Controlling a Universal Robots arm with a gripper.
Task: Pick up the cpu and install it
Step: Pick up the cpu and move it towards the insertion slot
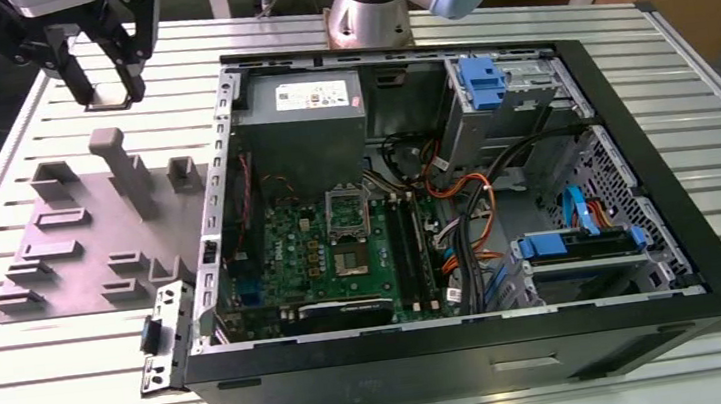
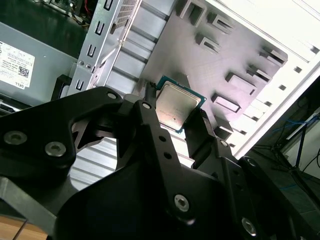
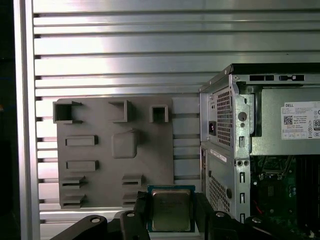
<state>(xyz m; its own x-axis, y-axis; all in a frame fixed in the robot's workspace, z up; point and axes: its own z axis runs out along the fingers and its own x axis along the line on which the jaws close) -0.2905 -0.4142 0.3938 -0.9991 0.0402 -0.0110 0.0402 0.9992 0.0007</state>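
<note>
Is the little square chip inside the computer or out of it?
Out. In the first wrist view the cpu sits clamped in the gripper, beside the computer case, not in it.

One cpu (image 3: pixel 171 209), one moulded plate (image 1: pixel 81 253), one computer case (image 1: pixel 485 362), one circuit board (image 1: pixel 297 259), and seemingly two blue drive brackets (image 1: pixel 577 242).

The gripper (image 1: pixel 108 94) hangs over the slatted table (image 1: pixel 32 397) beyond the grey-purple moulded plate (image 1: pixel 84 246), the cpu (image 1: pixel 110 104) pinched between its fingertips (a thin pale edge). Beside the plate lies the open computer case (image 1: pixel 458 365), its green circuit board (image 1: pixel 326 256) exposed.
</note>
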